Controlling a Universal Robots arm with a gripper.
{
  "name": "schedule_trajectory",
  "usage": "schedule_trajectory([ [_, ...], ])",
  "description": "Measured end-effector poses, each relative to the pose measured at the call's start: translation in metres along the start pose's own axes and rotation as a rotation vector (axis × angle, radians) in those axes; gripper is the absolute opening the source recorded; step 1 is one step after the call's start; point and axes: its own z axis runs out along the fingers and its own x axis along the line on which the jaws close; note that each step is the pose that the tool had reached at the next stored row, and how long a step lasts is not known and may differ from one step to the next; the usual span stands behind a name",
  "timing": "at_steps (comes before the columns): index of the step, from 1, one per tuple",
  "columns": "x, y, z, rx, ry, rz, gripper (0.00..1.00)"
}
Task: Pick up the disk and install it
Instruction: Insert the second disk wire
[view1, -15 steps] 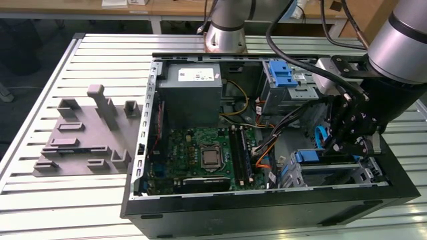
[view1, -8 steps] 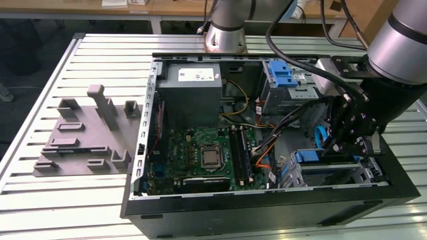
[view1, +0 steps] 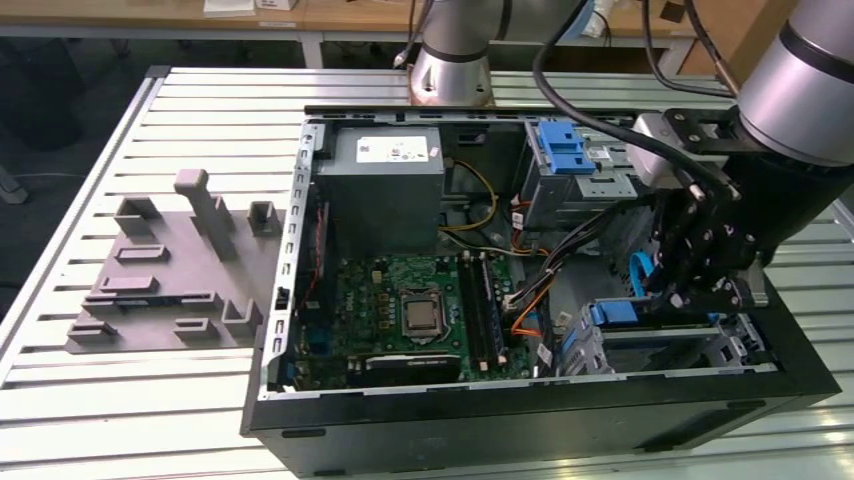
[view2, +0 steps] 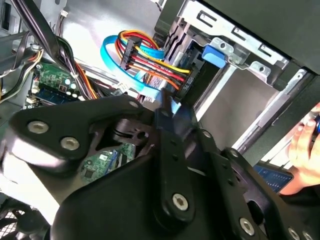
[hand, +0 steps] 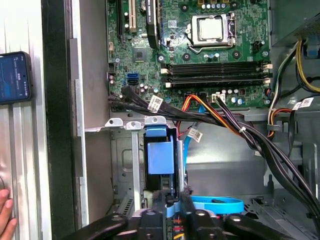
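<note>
My black gripper hangs in a black computer case over a blue-framed disk. A green motherboard, grey power supply and red, yellow and orange cables show; the bench is pale ribbed metal.

in the exterior view the claw hangs in front of the drive bay, and its dark links hide most of the disk; only blue strips of its frame peek out. whether the claw's tips are closed on anything cannot be told. in the first wrist view the picture's edge cuts off the claw, a phone and a person's fingers. in the second wrist view a blurred hand is cut by the edge, and the claw's links cover the motherboard.
</note>
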Motion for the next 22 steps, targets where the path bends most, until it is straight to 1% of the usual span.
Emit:
schedule_trajectory([
  [1, 0.0, 0.0, -0.0012, -0.0001, 0.0001, 0.0, 0.24],
  [2, 0.0001, 0.0, -0.0027, -0.0002, 0.0001, 0.0, 0.31],
  [6, 0.0004, 0.0, -0.0106, -0.0009, 0.0002, 0.0, 0.31],
  [8, 0.0004, 0.0, -0.0136, -0.0015, 0.0002, 0.0, 0.31],
  [10, 0.0005, 0.0, -0.0139, -0.0018, 0.0, 0.0, 0.29],
  [12, 0.0005, 0.0, -0.0139, -0.0018, 0.0001, 0.0, 0.16],
  [13, 0.0005, 0.0, -0.0139, -0.0018, 0.0001, 0.0, 0.16],
  [14, 0.0005, 0.0, -0.014, -0.0018, 0.0002, 0.0, 0.11],
  [22, 0.0005, 0.0, -0.014, -0.0019, 0.0003, 0.0, 0.11],
])
